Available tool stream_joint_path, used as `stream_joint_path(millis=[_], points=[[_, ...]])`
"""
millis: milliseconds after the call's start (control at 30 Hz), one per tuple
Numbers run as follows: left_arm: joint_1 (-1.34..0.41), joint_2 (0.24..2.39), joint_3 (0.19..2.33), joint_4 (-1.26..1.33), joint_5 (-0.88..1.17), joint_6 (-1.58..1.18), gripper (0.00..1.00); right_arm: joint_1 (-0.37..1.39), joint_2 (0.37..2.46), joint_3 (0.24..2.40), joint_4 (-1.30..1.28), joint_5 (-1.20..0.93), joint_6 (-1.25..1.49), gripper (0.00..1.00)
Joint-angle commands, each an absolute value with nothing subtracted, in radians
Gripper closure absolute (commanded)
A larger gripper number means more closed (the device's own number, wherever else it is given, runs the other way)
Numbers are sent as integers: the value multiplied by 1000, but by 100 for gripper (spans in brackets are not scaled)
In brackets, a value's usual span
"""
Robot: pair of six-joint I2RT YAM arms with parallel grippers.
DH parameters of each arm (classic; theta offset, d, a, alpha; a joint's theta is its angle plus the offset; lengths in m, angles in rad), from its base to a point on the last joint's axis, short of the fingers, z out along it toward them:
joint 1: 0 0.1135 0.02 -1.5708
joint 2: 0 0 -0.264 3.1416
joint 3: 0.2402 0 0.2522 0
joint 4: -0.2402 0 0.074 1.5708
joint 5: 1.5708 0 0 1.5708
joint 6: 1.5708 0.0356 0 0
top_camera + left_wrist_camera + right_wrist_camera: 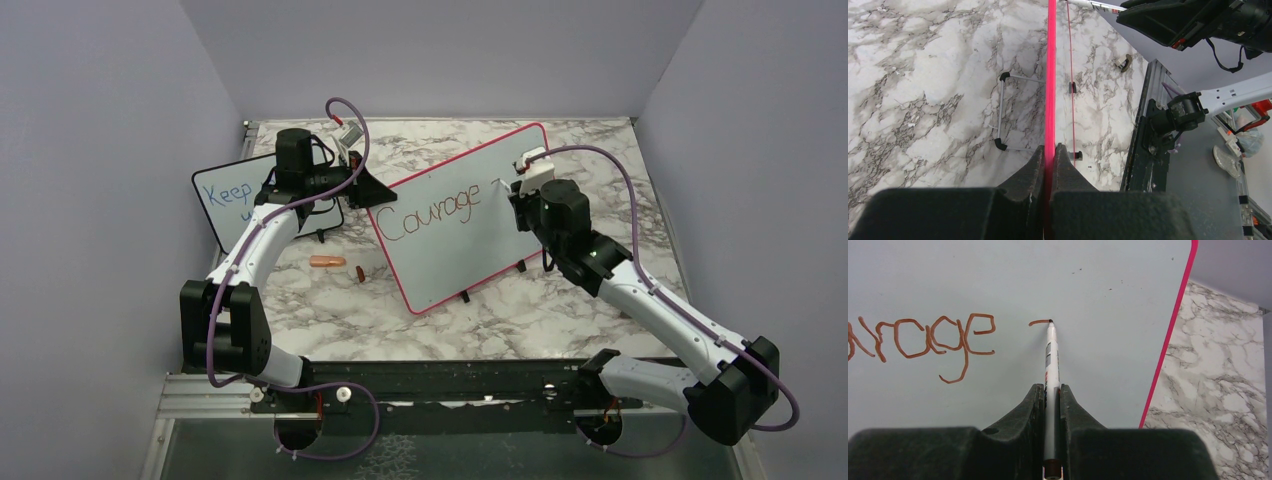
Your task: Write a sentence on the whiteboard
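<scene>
Smooth, faintly glossy whiteboard (1098,285), pink plastic-looking frame (1165,340). Table (923,75) smooth, marble-patterned. Right gripper (1050,386) matt black plastic. Marker (1050,365) glossy white plastic.

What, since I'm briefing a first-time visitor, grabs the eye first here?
The large whiteboard with a red-pink frame stands propped mid-table, bearing red-brown handwriting reading Courage. The right pincer holds a slim white marker, tip on the board just past that word; the left pincer clamps the frame.

table (330,315): white marble pattern, grey veins
whiteboard (455,250): standing on black feet, mid-table
small board (222,205): standing rear left
orange cylinder (327,262): lying beside dark cap (358,272)
</scene>
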State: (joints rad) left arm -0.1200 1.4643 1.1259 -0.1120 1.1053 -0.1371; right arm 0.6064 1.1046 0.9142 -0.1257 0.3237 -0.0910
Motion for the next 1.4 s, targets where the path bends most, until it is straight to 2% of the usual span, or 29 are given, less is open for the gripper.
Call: stream_joint_path(millis=[0,433,967,1367], points=[[-142,1497,1101,-209,1046,-38,100,597,1107,911,-92,350,-104,99],[-141,1499,1102,-210,1044,-38,100,597,1072,927,-94,267,-105,99],[-141,1502,1103,-210,1046,-38,100,596,1119,961,-56,267,-111,99],[-141,1503,1104,-210,1046,-38,100,596,1101,924,-134,262,-83,99]])
